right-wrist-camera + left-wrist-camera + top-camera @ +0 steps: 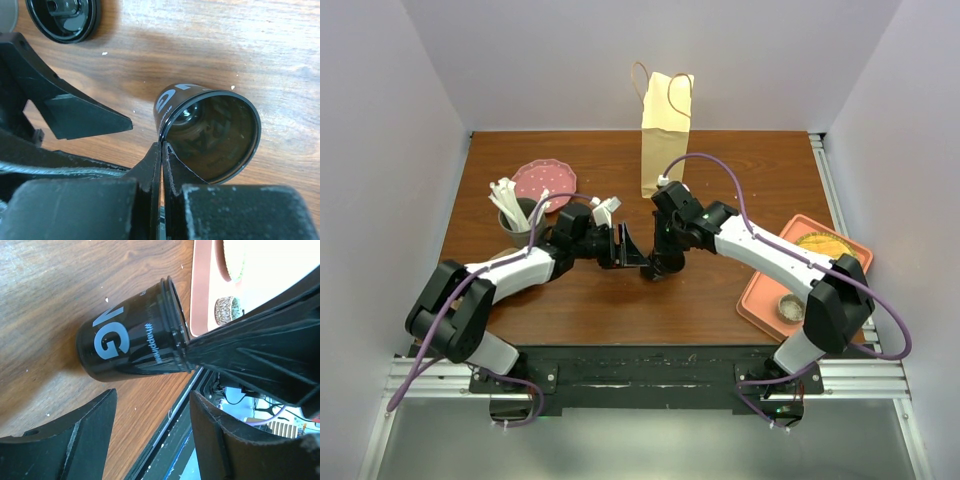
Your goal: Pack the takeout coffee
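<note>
The takeout coffee cup (210,135) is small and black with pale lettering. Its top is open, with no lid on it. It is held tilted above the wooden table, also in the left wrist view (125,340) and the top view (660,268). My right gripper (162,150) is shut on the cup's rim, one finger inside and one outside; it also shows in the top view (666,260). My left gripper (150,435) is open and empty, just left of the cup (632,250). A loose black lid (62,17) lies flat on the table beyond my left fingers.
A tall paper bag (665,130) stands at the back centre. A grey cup of white utensils (515,215) and a pink plate (545,180) are at the left. An orange tray (765,295) with food is at the right.
</note>
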Robot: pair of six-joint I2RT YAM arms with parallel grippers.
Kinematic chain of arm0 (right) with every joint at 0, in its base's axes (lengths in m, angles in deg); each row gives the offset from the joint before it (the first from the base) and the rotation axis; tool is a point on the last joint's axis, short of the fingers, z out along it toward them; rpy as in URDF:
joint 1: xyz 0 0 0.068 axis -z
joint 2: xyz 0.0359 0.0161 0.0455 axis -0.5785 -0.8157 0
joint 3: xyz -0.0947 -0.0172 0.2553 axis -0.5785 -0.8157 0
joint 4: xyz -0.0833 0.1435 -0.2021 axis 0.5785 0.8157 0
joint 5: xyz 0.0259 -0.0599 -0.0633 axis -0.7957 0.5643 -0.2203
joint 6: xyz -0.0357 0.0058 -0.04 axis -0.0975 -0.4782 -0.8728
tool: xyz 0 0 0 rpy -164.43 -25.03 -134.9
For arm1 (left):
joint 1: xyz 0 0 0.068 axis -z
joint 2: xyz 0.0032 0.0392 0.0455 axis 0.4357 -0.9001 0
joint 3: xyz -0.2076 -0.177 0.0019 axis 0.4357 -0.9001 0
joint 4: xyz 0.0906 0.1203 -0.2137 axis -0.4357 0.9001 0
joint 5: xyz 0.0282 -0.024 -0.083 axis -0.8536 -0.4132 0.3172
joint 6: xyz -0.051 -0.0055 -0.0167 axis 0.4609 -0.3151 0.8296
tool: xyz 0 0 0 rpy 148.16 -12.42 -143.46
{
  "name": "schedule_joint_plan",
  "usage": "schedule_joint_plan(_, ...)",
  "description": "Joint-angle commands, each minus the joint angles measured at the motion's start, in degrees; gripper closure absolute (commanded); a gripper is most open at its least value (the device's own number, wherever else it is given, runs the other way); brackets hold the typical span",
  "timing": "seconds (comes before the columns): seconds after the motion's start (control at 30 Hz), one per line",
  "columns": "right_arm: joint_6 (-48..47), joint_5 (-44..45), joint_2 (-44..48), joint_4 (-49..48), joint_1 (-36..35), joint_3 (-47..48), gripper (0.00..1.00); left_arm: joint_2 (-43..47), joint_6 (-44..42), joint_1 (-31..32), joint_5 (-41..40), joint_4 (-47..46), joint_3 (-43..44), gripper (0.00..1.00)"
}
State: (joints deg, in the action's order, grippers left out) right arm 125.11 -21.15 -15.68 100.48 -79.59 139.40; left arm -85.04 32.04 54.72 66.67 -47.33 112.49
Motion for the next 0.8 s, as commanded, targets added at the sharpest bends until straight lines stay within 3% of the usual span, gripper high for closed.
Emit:
schedule_joint_plan(0.0, 1.99, 3.24, 3.11, -1.11, -0.14, 0.34, 1.00, -0.24, 0.64, -0.41, 1.16, -3.39, -0.80, 0.35)
schedule_joint_plan(0.77, -2.57, 13.70, 1.35, 9.43, -1.19, 8.07, 1.00, -3.23, -1.91, -0.41, -2.27, 0.04, -0.01, 0.36)
